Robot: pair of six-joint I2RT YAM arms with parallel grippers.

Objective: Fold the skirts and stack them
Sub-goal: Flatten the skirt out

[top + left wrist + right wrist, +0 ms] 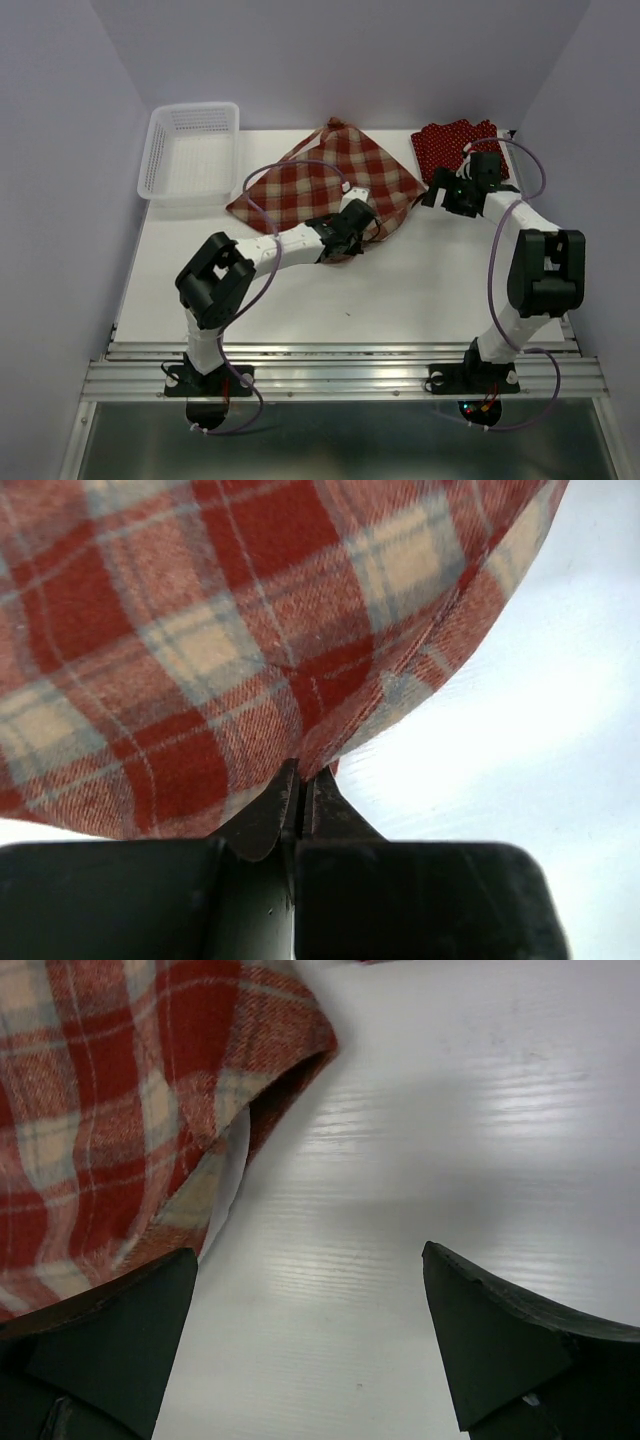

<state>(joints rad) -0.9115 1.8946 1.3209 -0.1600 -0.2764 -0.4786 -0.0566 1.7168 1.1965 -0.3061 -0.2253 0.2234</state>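
My left pincer (300, 785) is pinched fully shut on the near hem of the large red-and-cream plaid skirt of soft cloth (325, 180). In the left wrist view the two dark fingers meet, and the cloth's edge runs down into the seam between them. From above, that pincer (345, 238) sits at the near right part of the plaid skirt. The skirt lies spread like a rough diamond at the back middle of the flat white desk (400, 290).

My right pincer (309, 1252) stands wide open with nothing between its fingers, only bare desk. Its left finger is just beside the plaid skirt's rounded corner, where the cloth curls up a little off the desk. From above, this pincer (437, 195) is at the skirt's right corner.

The dark red polka-dot skirts (455, 145) lie heaped at the back right, behind the right wrist; I cannot tell how many pieces are there. A white plastic mesh basket (160, 140) stands at the back left corner, just beside the plaid skirt's left tip.
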